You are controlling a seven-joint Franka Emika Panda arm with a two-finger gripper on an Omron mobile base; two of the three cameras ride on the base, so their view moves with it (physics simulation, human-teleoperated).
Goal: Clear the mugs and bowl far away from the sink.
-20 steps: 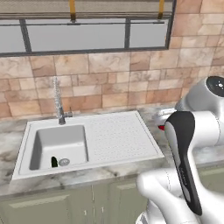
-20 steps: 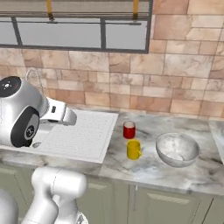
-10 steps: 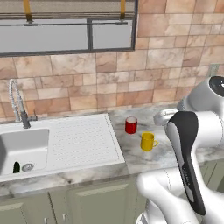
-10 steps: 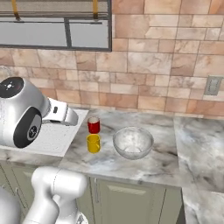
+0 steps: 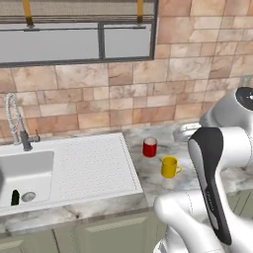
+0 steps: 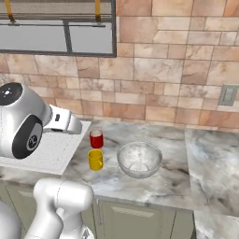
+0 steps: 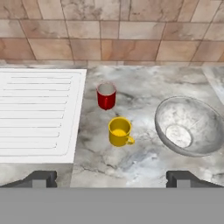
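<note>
Where the marble counter (image 6: 186, 172) runs along the brick wall (image 6: 154, 70), the white sink (image 5: 64, 165) takes up its left part, with the basin (image 5: 24, 168) at the far left, the ridged drainboard (image 7: 35, 113) toward the mugs, and the coiled faucet (image 5: 15, 121) rising behind the basin. A small dark thing (image 5: 15, 197) stands in the basin beside the drain; what it is cannot be told. A window (image 5: 79, 34) sits in the wall above the sink, and an outlet (image 6: 227, 95) is set in the wall at the right.

The bowl (image 6: 139, 159) rests upright on the counter, well to the right of the drainboard, and apart from both mugs. The yellow mug (image 7: 120, 131) stands between drainboard and bowl, just off the drainboard's edge, its handle turned to the right in the hand view. The red mug (image 7: 106, 95) stands just behind it, nearer the wall, close beside the drainboard's corner; the two mugs are near each other but not touching.

The gripper (image 7: 112, 178) hangs above the counter's front edge with its fingers (image 7: 41, 178) spread wide and nothing between them, the yellow mug lying ahead of the gap.
</note>
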